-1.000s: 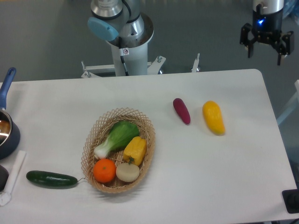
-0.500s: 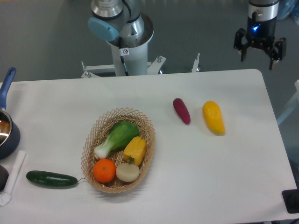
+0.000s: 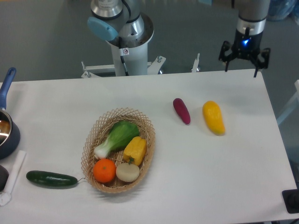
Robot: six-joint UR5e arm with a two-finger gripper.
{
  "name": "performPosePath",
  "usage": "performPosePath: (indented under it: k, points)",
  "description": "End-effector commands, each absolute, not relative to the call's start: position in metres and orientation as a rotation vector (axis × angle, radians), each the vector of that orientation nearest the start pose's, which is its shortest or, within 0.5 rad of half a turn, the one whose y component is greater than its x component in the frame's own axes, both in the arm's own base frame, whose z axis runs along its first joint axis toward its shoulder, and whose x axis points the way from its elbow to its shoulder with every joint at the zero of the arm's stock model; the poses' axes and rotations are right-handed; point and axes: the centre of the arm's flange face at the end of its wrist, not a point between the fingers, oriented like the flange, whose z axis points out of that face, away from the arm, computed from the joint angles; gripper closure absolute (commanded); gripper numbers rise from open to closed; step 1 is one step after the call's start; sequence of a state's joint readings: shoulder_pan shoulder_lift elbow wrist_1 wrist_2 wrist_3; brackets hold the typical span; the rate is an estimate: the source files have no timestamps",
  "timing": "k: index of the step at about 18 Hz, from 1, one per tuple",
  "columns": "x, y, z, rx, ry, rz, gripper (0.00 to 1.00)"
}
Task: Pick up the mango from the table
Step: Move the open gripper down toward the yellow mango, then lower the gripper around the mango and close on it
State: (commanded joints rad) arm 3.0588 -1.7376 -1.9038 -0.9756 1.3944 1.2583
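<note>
The mango (image 3: 213, 117) is a smooth yellow-orange oval lying on the right part of the white table (image 3: 224, 177), just right of a small purple vegetable (image 3: 181, 110). My gripper (image 3: 241, 69) hangs open and empty above the table's back edge, beyond the mango and a little to its right. Its fingers point down and are spread wide. It touches nothing.
A wicker basket (image 3: 88, 150) left of centre holds a leafy green, a yellow bell pepper (image 3: 135, 149), an orange (image 3: 104, 170) and a pale onion. A cucumber (image 3: 51, 178) lies front left. A blue-handled pot (image 3: 6, 131) sits at the left edge. The arm's base (image 3: 128, 39) stands behind the table.
My gripper has moved left and down toward the table's back edge, still open. The mango and everything else have stayed put.
</note>
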Motion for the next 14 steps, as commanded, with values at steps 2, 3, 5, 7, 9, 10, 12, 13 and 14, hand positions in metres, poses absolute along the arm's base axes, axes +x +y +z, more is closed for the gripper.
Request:
performPosePath:
  k: [2, 3, 5, 7, 9, 10, 12, 13, 14]
  points:
    - [-0.524, 0.208, 0.284, -2.894, -0.399, 0.013, 0.0]
    - [-0.53, 0.212, 0.277, -2.869, -0.443, -0.016, 0.0]
    - [-0.531, 0.223, 0.261, -2.865, -0.449, -0.056, 0.0]
    - [-0.53, 0.236, 0.248, -2.87, -0.439, -0.067, 0.0]
    - [-0.527, 0.247, 0.239, -2.868, -0.495, -0.094, 0.0]
    - [-0.526, 0.251, 0.236, -2.864, -0.521, -0.098, 0.0]
    - [-0.524, 0.255, 0.232, -2.86, -0.525, -0.082, 0.0]
    - [-0.522, 0.259, 0.23, -2.865, -0.517, -0.079, 0.0]
    - [-0.521, 0.263, 0.229, -2.876, -0.507, -0.076, 0.0]
